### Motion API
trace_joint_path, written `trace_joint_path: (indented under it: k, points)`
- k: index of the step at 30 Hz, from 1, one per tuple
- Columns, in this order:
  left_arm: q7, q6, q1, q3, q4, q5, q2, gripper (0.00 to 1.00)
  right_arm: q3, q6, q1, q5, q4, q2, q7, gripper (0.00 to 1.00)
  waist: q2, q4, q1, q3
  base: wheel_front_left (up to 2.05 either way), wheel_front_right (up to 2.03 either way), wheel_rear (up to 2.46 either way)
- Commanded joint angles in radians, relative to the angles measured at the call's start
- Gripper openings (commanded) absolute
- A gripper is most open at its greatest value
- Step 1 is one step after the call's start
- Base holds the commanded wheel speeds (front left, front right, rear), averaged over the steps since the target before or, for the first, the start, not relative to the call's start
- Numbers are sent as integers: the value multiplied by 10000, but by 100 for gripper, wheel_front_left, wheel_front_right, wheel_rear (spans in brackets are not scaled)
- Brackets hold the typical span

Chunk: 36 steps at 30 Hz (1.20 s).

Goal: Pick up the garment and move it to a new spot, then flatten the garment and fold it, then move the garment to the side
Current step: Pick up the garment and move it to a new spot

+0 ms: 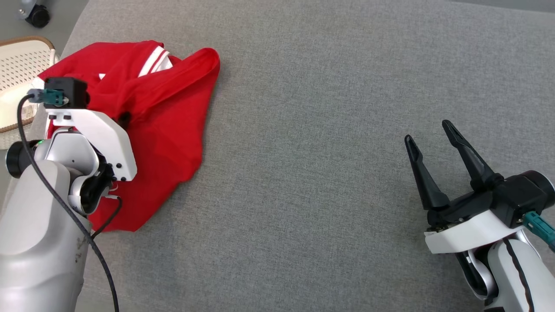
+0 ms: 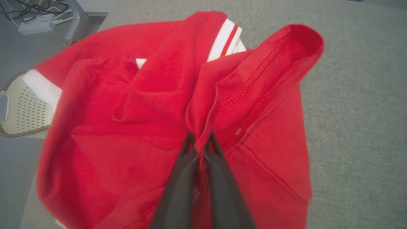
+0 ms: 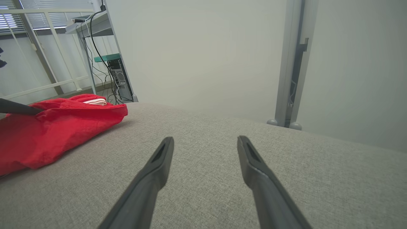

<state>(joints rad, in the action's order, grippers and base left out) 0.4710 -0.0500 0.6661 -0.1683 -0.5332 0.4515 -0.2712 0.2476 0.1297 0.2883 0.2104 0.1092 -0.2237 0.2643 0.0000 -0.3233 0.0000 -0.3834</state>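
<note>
Because the garment point(image 1: 173, 112) must be lifted first, my left gripper point(image 2: 199, 137) pinches a raised fold near its middle, while my right gripper point(image 1: 428, 131) hangs wide, well apart from it.

red garment point(image 1: 164, 117), white stripes, grey surface point(image 1: 329, 130)

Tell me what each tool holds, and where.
The left tool pinches a raised fold near the middle of the red garment; the right tool is open, holding nothing.
</note>
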Motion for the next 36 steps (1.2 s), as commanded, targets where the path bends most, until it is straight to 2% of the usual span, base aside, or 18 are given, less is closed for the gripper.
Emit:
trace_joint_path:
  k: [1,10,15,22,30,36]
  points:
    - [-258,125,29,118,135,44,-62,0,-35,19,57,47,6,-11,11,100,0,-17,0,82,0,0,0]
    - [-2443,620,182,695,875,85,225,0,-118,19,-113,90,179,220,11,100,0,-83,0,820,0,0,0]
    - [-3474,634,178,859,1288,116,457,0,-177,19,-271,85,239,417,11,100,0,-57,0,1286,0,0,0]
    - [-4899,302,29,677,2099,23,798,0,-327,19,-461,84,349,703,11,100,0,220,0,2095,0,0,0]
    - [-5328,-30,-189,-55,2968,-19,1377,0,-743,19,-670,-24,310,862,11,100,0,988,0,2741,0,0,0]
    - [-5090,-62,-362,-830,3324,83,1818,0,-1276,19,-687,-139,154,992,11,100,0,2002,0,2896,0,0,0]
